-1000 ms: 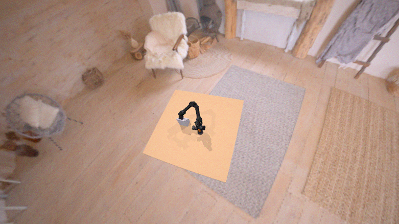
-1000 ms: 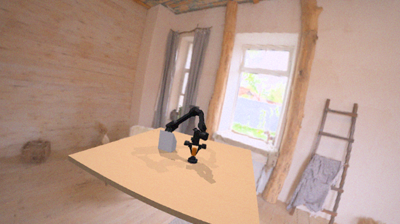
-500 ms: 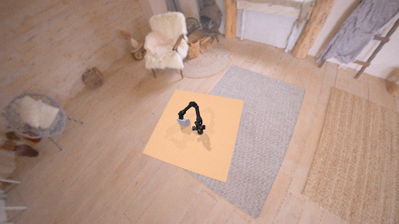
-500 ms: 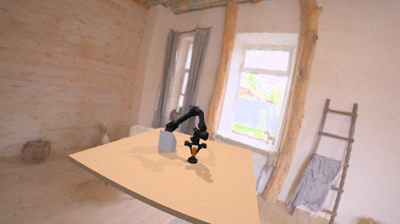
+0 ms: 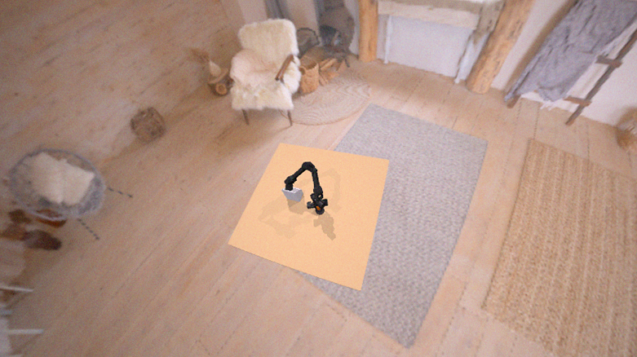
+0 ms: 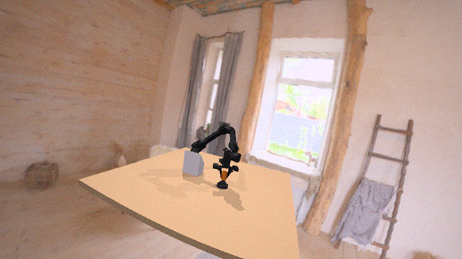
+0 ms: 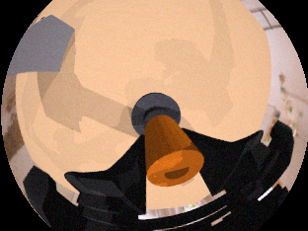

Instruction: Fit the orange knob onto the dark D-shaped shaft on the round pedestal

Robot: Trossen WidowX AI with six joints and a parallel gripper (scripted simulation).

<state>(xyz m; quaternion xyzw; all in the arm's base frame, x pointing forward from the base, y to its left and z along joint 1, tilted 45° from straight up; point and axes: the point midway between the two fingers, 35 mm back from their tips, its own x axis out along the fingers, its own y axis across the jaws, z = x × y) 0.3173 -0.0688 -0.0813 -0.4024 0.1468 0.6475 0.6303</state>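
Note:
The orange knob is upright between the fingers of my gripper, which is shut on its sides. The knob's lower end is over the middle of the dark round pedestal, which stands on the table. In the exterior view the knob's orange part ends just above the pedestal's wide base. The shaft is hidden under or inside the knob, and its flat side cannot be seen. How far the knob is down on the shaft cannot be told. A dark notch shows in the knob's top face in the wrist view.
A grey block stands by the arm's base, to the left of the pedestal in the top and exterior views. The tan table top carries the arm, the block and the pedestal. Shadows of the arm lie across it.

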